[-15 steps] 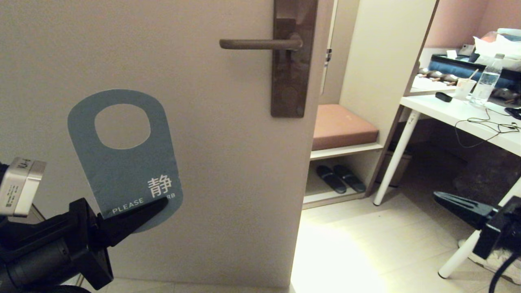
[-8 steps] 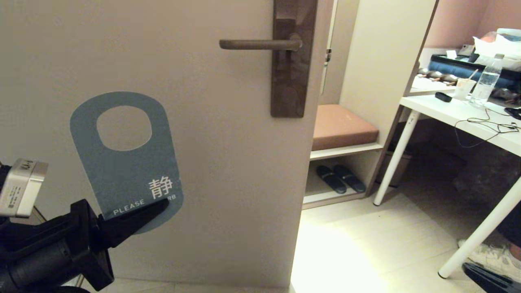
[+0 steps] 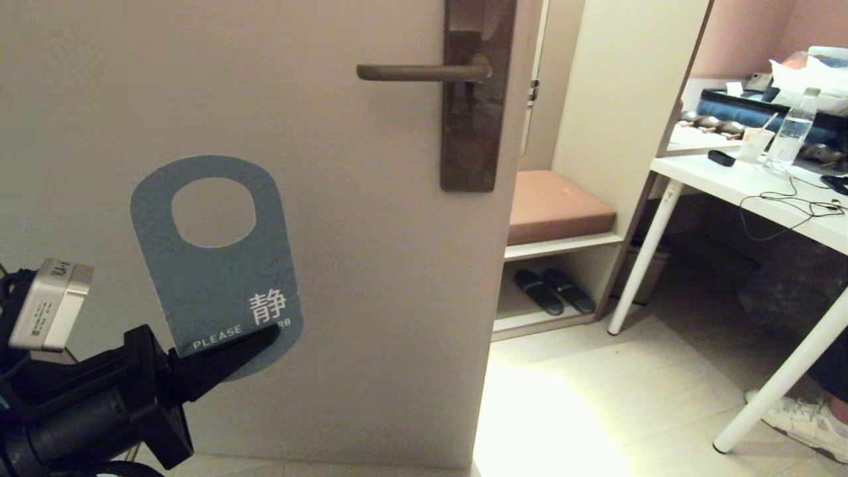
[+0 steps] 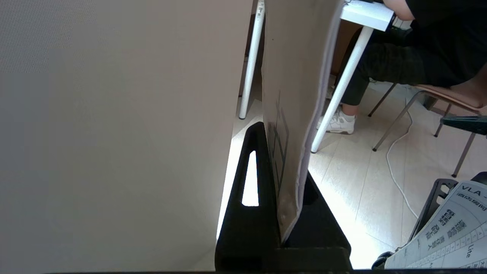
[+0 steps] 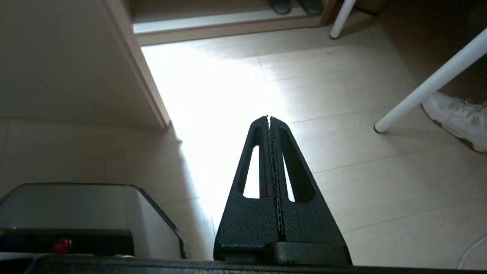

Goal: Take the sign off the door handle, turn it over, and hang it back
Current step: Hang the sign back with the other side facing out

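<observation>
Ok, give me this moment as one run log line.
left end effector: shut on sign, grey-blue face out | door handle: bare | right end effector: shut, empty, over floor | rehang: not done

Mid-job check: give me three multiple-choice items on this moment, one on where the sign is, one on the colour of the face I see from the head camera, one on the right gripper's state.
1. Where is the flat grey-blue card sign?
A. Hanging on the handle
B. Held by the left gripper, below and left of the handle
C. Lying on the floor

2. Which face colour shows toward the head camera?
A. Grey-blue
B. Red
C. Bright yellow

3. How is the right gripper?
A. Open wide
B. Shut on the sign
C. Shut, holding nothing

Answers:
1 B: the left gripper pinches the sign's lower end, and the slim dark bronze door handle is bare.
2 A: the grey-blue face with white "PLEASE" lettering is visible.
3 C: in the right wrist view its fingers meet over bare floor.
</observation>
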### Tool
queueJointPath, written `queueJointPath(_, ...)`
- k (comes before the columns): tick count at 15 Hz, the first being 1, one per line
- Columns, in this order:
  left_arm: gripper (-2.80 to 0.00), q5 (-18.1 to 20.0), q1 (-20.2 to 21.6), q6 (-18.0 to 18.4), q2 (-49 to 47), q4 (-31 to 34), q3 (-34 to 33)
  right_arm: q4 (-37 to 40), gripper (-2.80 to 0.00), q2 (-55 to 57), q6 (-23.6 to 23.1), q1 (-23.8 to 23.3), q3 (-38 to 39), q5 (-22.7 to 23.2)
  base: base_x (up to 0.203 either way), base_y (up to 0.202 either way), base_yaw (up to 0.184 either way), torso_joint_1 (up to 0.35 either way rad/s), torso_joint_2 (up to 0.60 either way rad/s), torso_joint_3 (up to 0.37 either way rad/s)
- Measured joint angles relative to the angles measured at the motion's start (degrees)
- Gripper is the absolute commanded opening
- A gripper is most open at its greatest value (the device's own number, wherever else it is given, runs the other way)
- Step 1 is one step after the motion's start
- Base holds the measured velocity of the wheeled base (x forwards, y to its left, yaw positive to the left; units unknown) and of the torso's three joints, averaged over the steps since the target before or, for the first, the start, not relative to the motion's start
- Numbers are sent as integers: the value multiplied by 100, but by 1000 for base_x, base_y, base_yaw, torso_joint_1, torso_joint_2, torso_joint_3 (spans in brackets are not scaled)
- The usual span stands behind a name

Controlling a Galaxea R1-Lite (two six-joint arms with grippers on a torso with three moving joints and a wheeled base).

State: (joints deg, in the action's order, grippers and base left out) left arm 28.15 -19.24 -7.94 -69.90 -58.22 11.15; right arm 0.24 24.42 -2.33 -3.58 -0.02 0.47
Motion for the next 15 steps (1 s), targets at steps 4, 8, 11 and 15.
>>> queueJointPath(4,-280,-1,0,0,-2,-12,-9,75,-280,-606,32,21,-16,-31,0,0,0,0,0,0)
queueJointPath(8,-280,-1,0,11,20,-31,2,56,-280,-851,6,32,-5,-17,0,0,0,0,0,0)
queueJointPath(11,-280,0,-7,11,39,-32,15,55,-280,-896,36,34,-5,-21,0,0,0,0,0,0)
queueJointPath(15,-280,-1,-9,-5,48,-34,13,53,-280,-910,38,34,-7,-25,0,0,0,0,0,0)
